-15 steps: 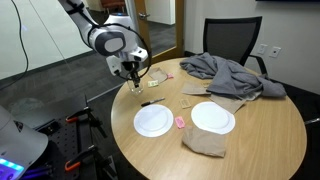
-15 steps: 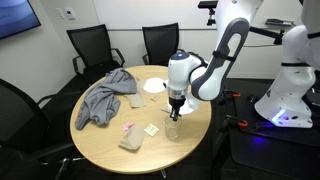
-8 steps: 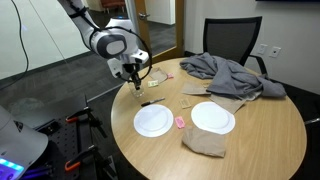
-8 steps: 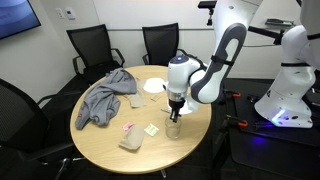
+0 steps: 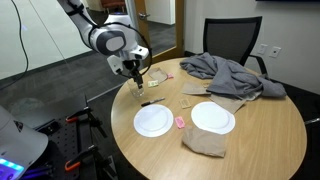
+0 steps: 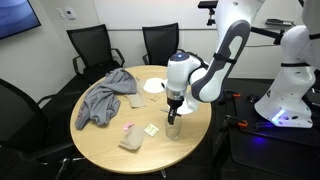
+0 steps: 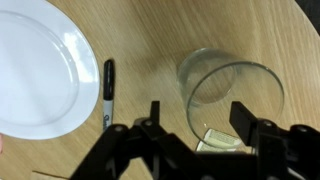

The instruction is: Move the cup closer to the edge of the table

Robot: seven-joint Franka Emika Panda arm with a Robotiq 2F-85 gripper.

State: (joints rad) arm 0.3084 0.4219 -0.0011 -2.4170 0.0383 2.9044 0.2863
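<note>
— Where was the cup (image 7: 232, 92)?
— On the surface (image 7: 150, 30), at 3 o'clock from the pen (image 7: 108, 90). In an exterior view the cup (image 6: 173, 129) stood near the rim, around 4 o'clock.
— And the claw (image 7: 200, 118)?
— Its jaws were apart over the cup. Whether they touched it, I couldn't tell.

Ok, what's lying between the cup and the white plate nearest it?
A black marker lies on the table between the cup and the plate, nearer the plate. The wrist view shows this.
</note>
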